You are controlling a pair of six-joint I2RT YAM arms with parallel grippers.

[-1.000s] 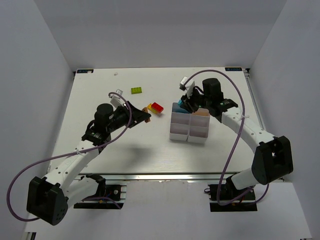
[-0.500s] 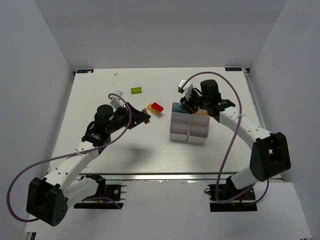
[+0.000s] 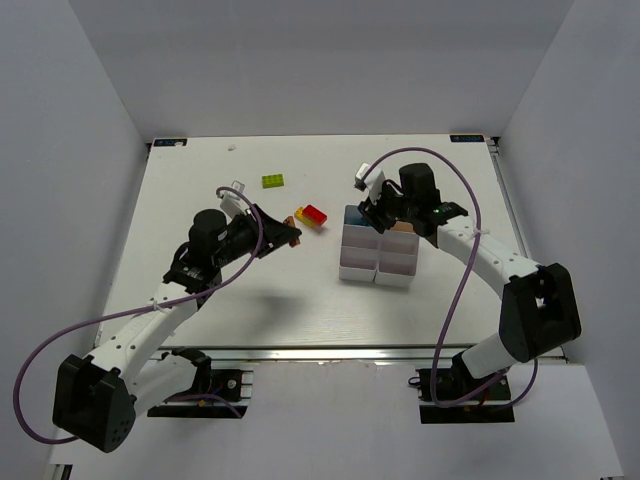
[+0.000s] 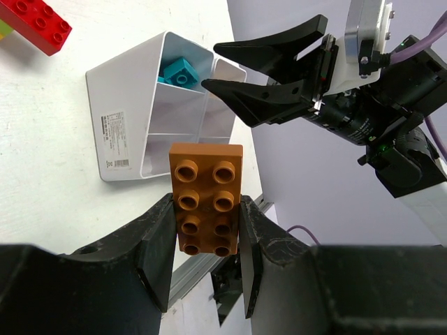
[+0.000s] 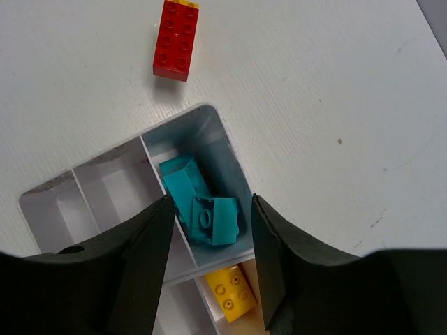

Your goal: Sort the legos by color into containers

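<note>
My left gripper [image 3: 289, 235] is shut on an orange brick [image 4: 206, 199] and holds it above the table, left of the white block of containers [image 3: 352, 268]. My right gripper [image 3: 372, 206] is open and empty above the block's far left bin, where two cyan bricks [image 5: 202, 209] lie. A yellow brick [image 5: 228, 293] lies in the bin beside it. A red brick [image 3: 314, 214] lies on the table just left of the block, with a small yellow brick [image 3: 299, 213] touching it. A lime green brick [image 3: 273, 181] lies farther back.
The block's other bins [image 5: 105, 188] look empty in the right wrist view. The left wrist view shows the block's wall [image 4: 119, 139], the red brick [image 4: 35, 24] and the open right gripper [image 4: 209, 66] over it. White walls enclose the table.
My right gripper has shifted slightly left over the block's far left bin. My left arm has held still with the orange brick.
</note>
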